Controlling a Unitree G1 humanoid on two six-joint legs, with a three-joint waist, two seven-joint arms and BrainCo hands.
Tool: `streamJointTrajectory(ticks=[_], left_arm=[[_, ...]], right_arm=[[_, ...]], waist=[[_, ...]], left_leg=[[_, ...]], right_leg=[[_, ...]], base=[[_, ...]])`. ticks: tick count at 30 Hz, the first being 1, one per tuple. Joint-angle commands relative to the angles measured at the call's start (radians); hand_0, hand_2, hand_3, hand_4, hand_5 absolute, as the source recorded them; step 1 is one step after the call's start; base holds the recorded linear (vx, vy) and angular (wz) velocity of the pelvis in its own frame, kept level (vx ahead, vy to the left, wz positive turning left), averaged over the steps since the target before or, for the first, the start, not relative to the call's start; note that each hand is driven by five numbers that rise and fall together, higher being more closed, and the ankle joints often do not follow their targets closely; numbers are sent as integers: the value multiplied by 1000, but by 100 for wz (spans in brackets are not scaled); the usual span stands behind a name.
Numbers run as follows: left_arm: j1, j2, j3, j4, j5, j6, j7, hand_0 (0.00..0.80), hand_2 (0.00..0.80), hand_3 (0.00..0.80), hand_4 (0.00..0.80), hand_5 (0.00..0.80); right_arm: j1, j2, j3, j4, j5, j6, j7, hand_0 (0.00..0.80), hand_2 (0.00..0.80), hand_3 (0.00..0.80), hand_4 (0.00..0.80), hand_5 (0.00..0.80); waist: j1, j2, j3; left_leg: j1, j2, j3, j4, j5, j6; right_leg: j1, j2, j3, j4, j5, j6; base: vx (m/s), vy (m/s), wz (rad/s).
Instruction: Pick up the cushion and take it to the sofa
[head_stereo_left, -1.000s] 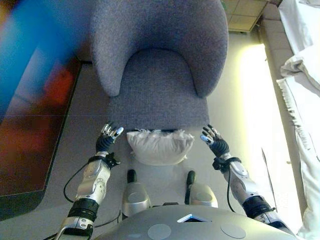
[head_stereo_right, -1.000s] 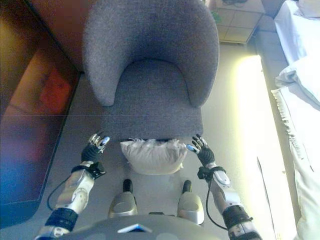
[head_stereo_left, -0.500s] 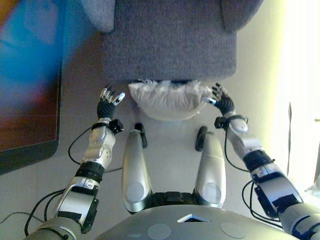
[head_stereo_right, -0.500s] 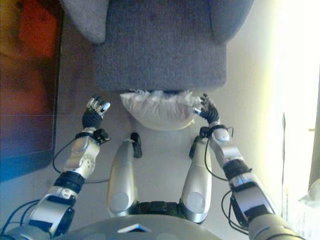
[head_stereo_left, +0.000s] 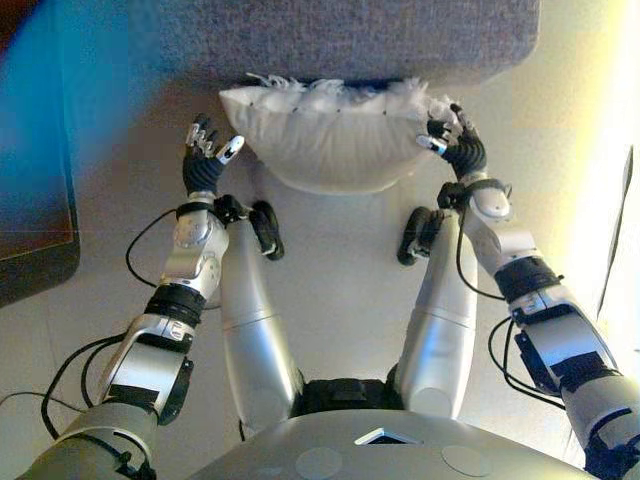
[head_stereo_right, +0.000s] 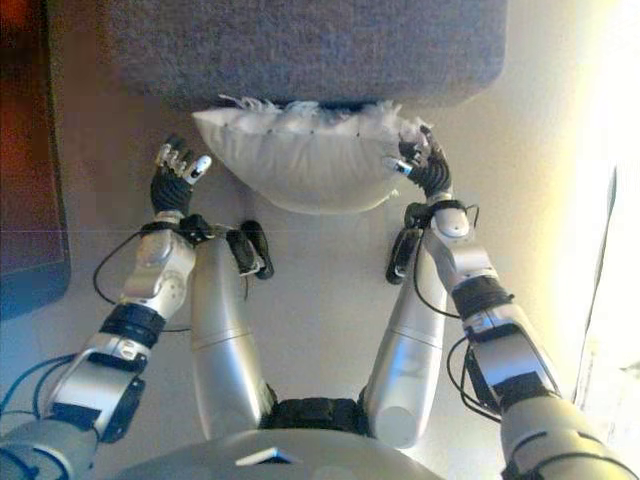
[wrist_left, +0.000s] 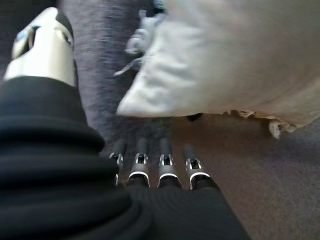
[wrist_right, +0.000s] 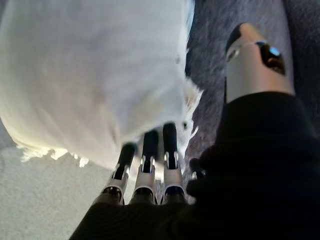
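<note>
A white cushion (head_stereo_left: 330, 140) with a fringed edge lies on the floor against the front of the grey armchair (head_stereo_left: 350, 40). My left hand (head_stereo_left: 203, 165) hangs just off the cushion's left corner, fingers straight and open, not touching it. In the left wrist view the cushion (wrist_left: 225, 60) shows a little beyond the fingers (wrist_left: 165, 165). My right hand (head_stereo_left: 460, 155) is at the cushion's right corner. There its straight fingers (wrist_right: 145, 160) rest against the cushion (wrist_right: 90, 75), with the thumb (wrist_right: 255, 55) apart and nothing gripped.
A dark flat panel (head_stereo_left: 30, 200) lies on the floor at the left. Pale floor (head_stereo_left: 340, 260) stretches in front of the armchair, brightly lit along the right side.
The camera has dipped and moved nearer, so the armchair slid up the view. Both hands have closed in on the cushion's ends; the right one now touches its corner.
</note>
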Motion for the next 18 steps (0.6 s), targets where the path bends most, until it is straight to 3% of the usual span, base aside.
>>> streamJointTrajectory(ticks=[1, 8, 14, 18], left_arm=[[-29, 28, 19, 54, -38, -11, -42, 0, 0, 0, 0, 0], [-36, 61, 45, 102, -119, 41, -87, 0, 0, 0, 0, 0], [-20, 84, 55, 109, -75, 69, -88, 0, 0, 0, 0, 0], [-16, 100, 55, 116, -73, 85, -73, 0, 0, 0, 0, 0]], right_arm=[[15, -19, -25, 14, 30, 7, -12, 0, 0, 0, 0, 0], [35, -42, -63, 50, 111, -18, -40, 0, 0, 0, 0, 0], [106, -40, -138, 13, 140, -61, -76, 0, 0, 0, 0, 0], [130, -60, -170, 14, 149, -48, -64, 0, 0, 0, 0, 0]], waist=[[-4, 8, -46], [-11, 1, -57], [-22, -6, -65], [-26, -10, -69]], left_leg=[[-22, 31, -39, 8, -62, -19], [-75, 44, -62, 110, -102, -19], [-89, 51, -77, 147, -115, -21], [-102, 57, -86, 165, -119, -24]], right_leg=[[-17, -22, 60, -7, 24, -3], [-79, -27, 90, 98, -8, -8], [-99, -37, 104, 130, -11, -9], [-113, -42, 113, 145, -9, -8]], base=[[66, 20, -4], [66, 26, -2], [54, 35, 0], [39, 33, -8]])
